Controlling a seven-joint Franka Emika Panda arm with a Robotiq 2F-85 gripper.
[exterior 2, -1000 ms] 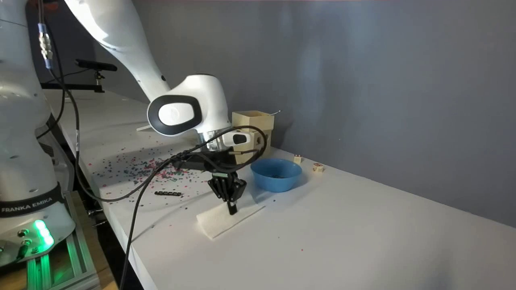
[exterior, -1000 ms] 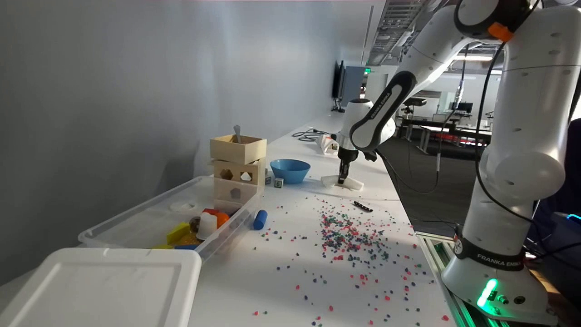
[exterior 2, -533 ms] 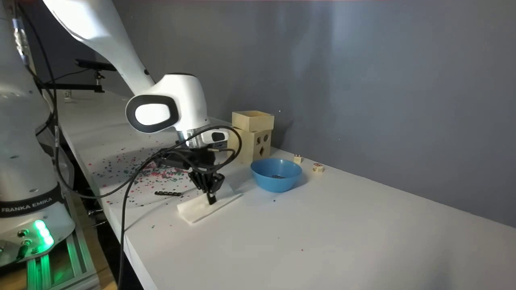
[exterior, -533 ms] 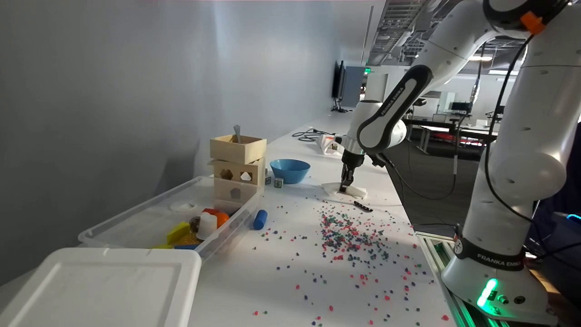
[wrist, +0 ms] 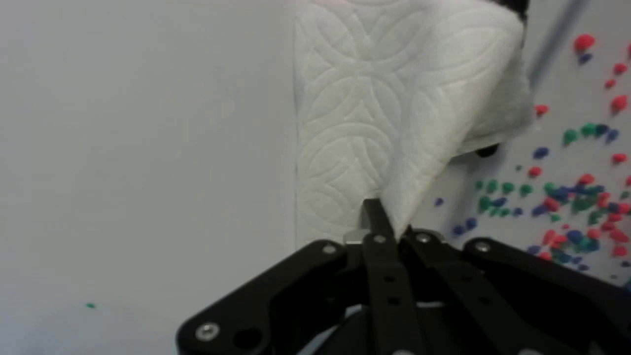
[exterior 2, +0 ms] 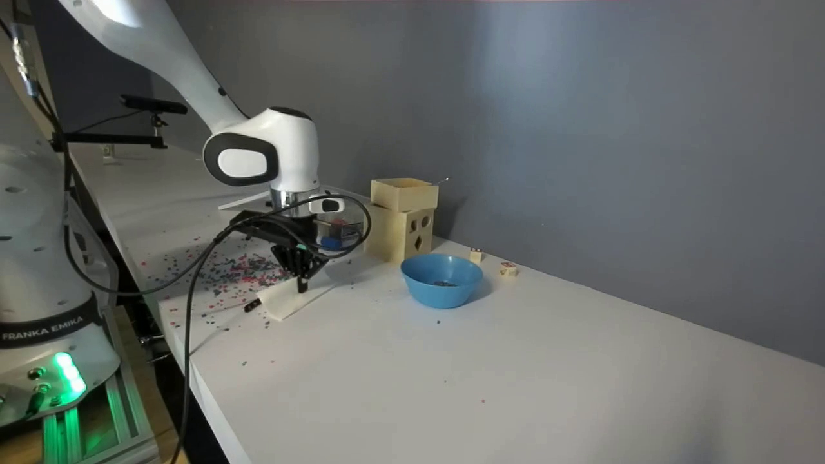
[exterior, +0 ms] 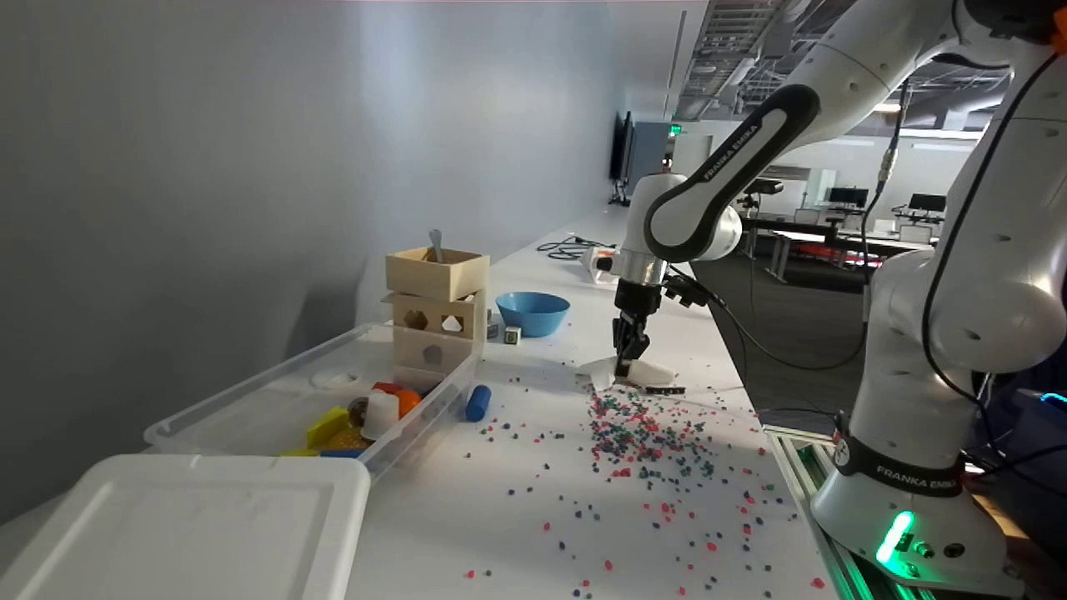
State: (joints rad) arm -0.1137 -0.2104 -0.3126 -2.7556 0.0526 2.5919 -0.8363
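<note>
White paper towel (wrist: 345, 118) is held in my gripper (wrist: 393, 222), its jaws pressed together upon one fold. It lies on the pale table (exterior 2: 548, 380), partly covering a black strip (exterior: 667, 390) at its edge. Just beside it, many coloured bits (exterior: 631, 435) are scattered. Farther off stand a blue bowl (exterior 2: 441, 287), then stacked wooden boxes (exterior 2: 394, 222) and a clear tub (exterior: 432, 417). Behind these rises the grey wall (exterior 2: 612, 161); deepest in the room I see desks (exterior: 792, 227) and monitors (exterior: 927, 202).

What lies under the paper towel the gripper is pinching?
From above, the paper towel laps over part of a black strip, whose end juts out in an exterior view. Whether any coloured bits also lie beneath cannot be seen; that spot is covered.
</note>
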